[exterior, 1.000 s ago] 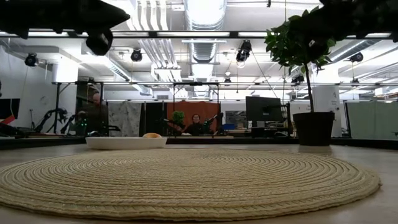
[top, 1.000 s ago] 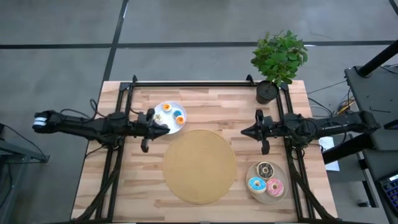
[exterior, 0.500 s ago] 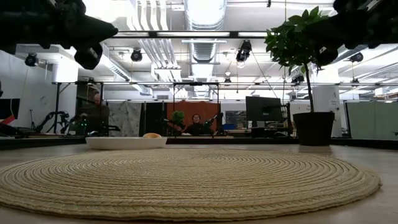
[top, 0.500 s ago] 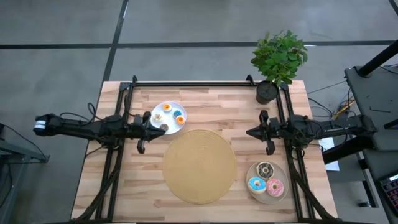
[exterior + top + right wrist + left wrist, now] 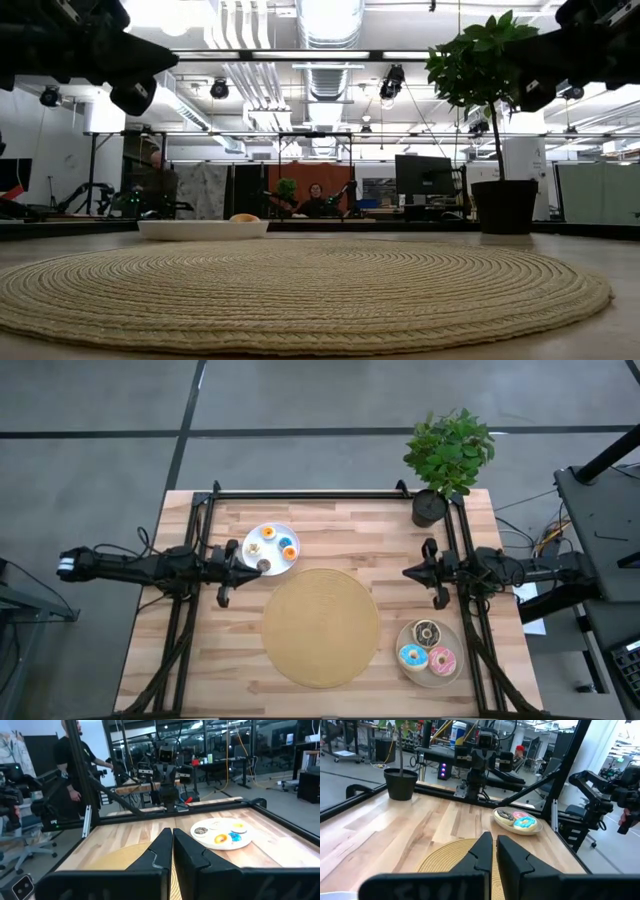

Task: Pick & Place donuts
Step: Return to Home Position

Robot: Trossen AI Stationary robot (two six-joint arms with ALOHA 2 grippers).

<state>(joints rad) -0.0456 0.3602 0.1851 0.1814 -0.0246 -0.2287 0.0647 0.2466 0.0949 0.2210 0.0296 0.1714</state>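
Hovering above the pale wooden slatted surface (image 5: 345, 532), the dark left arm (image 5: 150, 567) reaches in from one side and the dark right arm (image 5: 520, 570) from the other, the two ends facing each other across the middle. From where I stand, the left jaws are pressed together with only a hairline between them and nothing held. The right jaws are together in the same way, also empty. In the low view both arms hang up high, well clear of the surface.

Just ahead of the left jaws lies the round white plate (image 5: 276, 559), its edge almost under their tips. On it sit the small toy donuts: an orange-yellow one (image 5: 268, 533), a blue one, an orange one, a pale one (image 5: 255, 548) and a small brown one (image 5: 263, 564), the last nearest the left jaws.

Off to the side of the right jaws, toward the edge away from the plant and apart from them, is the round beige plate (image 5: 404, 637). It carries the three larger iced donuts, packed close together: chocolate-brown (image 5: 427, 632), blue (image 5: 412, 656) and pink (image 5: 442, 658).

Between the two sets of jaws, and a little toward that same edge, lies the large round woven tan mat (image 5: 320, 627), bare on top. The leafy green plant in a dark pot (image 5: 430, 508) stands at the corner beyond the right jaws.

Past the surface, a person in dark clothes (image 5: 75, 770) stands by the frame in the right wrist view.
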